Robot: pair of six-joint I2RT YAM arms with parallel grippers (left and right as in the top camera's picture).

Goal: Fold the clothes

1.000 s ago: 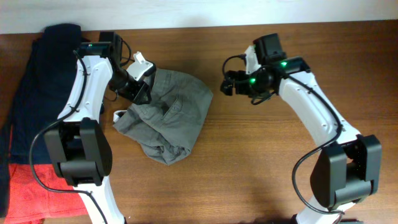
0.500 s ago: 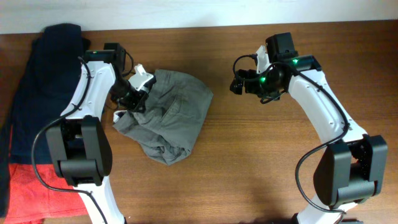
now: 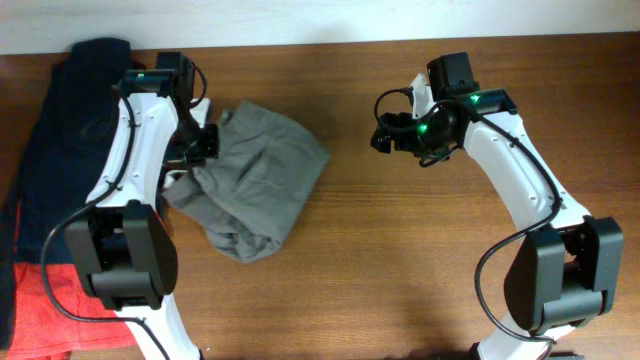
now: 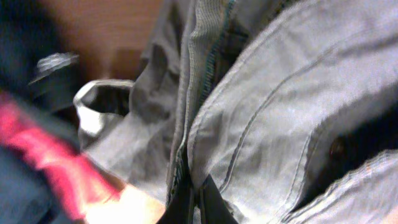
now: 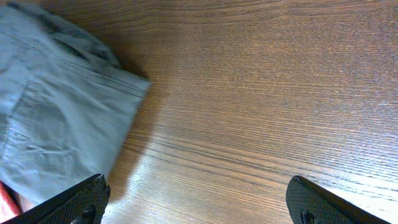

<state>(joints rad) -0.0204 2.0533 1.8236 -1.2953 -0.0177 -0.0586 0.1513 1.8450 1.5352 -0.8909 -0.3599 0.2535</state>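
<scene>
Where my left arm (image 3: 140,140) stretches along the left side of the tabletop (image 3: 400,260), my left jaws are pinched shut on a fold of the grey-khaki shorts (image 3: 255,175), at the garment's far-left end. In the left wrist view the two dark fingertips (image 4: 211,208) meet with cloth between them, beside a line of seam stitching. That picture is blurred, so the fold may be part of the waistband, though I cannot tell for sure.

The shorts lie crumpled in the left half of the tabletop, nearer the far edge than the near one. They run slantwise from my grip toward the near edge, with a stitched pocket seam showing on top.

A dark navy garment (image 3: 60,130) lies along the left edge, near the shorts, and an orange-red garment (image 3: 40,310) sits at the near-left corner.

My right jaws stand wide open and empty over bare wood in the right half, toward the far edge and well apart from the shorts. The right wrist view shows both fingertips (image 5: 84,199) spread, with the shorts' edge off at its left.
</scene>
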